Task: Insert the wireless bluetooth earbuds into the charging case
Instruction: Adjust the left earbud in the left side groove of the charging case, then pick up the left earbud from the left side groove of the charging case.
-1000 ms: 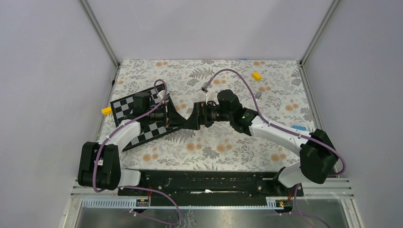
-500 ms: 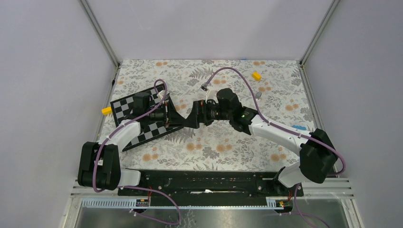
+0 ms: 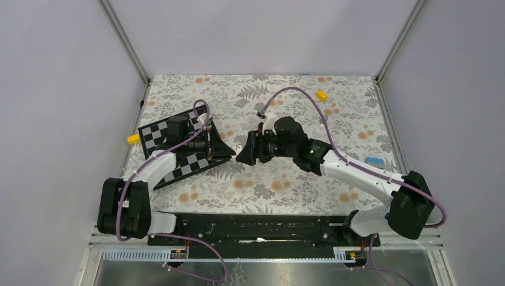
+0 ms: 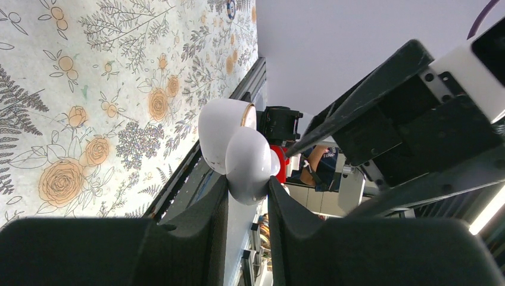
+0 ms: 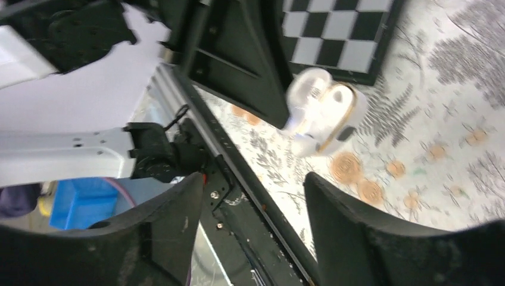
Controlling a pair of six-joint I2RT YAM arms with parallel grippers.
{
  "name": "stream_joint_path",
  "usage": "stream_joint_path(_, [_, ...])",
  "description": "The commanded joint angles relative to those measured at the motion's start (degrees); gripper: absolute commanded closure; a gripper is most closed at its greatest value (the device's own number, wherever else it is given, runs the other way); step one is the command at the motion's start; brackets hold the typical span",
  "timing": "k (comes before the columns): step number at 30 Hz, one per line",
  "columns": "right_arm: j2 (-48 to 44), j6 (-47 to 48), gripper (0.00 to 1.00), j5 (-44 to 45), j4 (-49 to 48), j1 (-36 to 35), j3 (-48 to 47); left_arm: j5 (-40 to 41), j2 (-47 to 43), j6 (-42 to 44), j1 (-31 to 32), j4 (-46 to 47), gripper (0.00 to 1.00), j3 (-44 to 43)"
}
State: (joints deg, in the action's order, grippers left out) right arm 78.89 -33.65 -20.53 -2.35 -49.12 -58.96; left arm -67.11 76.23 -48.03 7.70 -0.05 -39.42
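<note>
Your left jaws are clamped on the open white charging case (image 4: 237,149). Your right jaws stand apart and empty, close in front of it.

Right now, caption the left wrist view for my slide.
Left gripper pinching the open white charging case, with the floral table cover behind it.
</note>
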Motion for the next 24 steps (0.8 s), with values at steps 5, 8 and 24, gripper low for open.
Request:
stream_joint_path(5, [-0.11, 5.01, 0.43, 22.66, 13.86, -5.15, -5.9, -0.93, -1.17, 0.88, -0.15, 1.03, 1.0, -2.5])
stream_joint_path(8, [2.14, 5.64, 0.47, 24.14, 14.71, -6.29, -8.76, -0.94, -1.16, 0.92, -0.15, 1.02, 1.0, -2.42])
stream_joint_path(24, [8.37, 6.77, 0.61, 26.61, 18.44, -8.35, -15.08, -0.98, -1.07, 1.27, -0.15, 0.76, 1.0, -2.46])
